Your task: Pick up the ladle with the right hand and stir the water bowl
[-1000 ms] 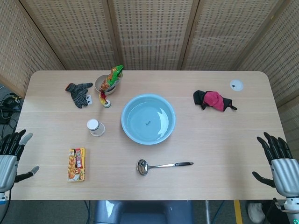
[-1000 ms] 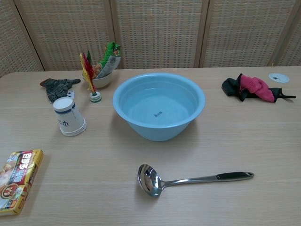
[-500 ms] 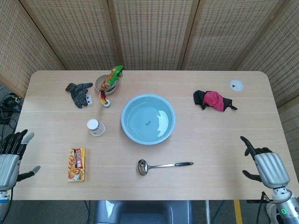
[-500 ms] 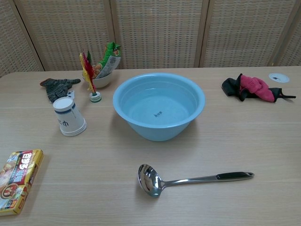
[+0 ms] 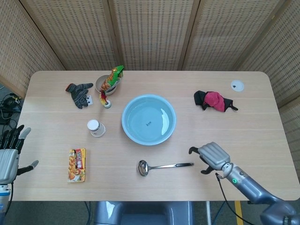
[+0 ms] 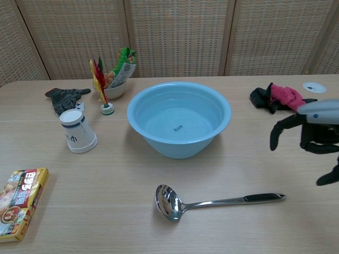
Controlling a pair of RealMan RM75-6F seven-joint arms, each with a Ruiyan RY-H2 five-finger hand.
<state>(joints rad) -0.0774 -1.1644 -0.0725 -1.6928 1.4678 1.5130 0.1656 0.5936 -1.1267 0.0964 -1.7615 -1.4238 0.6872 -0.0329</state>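
Head view: right hand (image 5: 212,155) empty, fingers mostly curled, at 3 o'clock of ladle (image 5: 164,166) handle. Lower onto dark grip, pinch firmly.

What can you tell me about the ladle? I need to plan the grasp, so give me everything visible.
The ladle looks like polished, mirror-bright metal, with a round bowl and a long slim stem ending in a dark grip section. It lies flat on the table, bowl opening up, handle pointing toward the right hand, in front of the water bowl. Nothing touches it; the hand hovers just beyond the handle's end.
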